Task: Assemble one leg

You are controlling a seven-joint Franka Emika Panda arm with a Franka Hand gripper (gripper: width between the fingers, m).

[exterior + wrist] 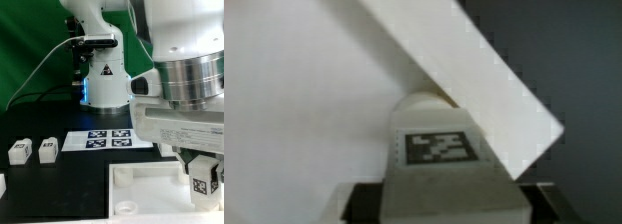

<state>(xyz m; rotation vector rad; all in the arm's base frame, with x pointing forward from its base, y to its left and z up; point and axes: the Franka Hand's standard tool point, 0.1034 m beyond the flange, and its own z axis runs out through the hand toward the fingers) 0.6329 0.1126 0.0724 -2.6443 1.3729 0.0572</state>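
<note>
At the lower right of the exterior view you'll see the gripper (203, 172) closed on the leg (205, 179), its tag facing the camera, held just above the right corner of the flat white top (150, 192) that fills the lower middle of the frame. In the wrist view the leg (441, 145) sits between the dark fingers (370, 200) against the top (295, 110). Two more legs (19, 151) (47, 150) lie side by side at the left edge, well apart from the gripper, and the marker board (108, 139) lies at centre, in front of the robot's base (104, 85).
</note>
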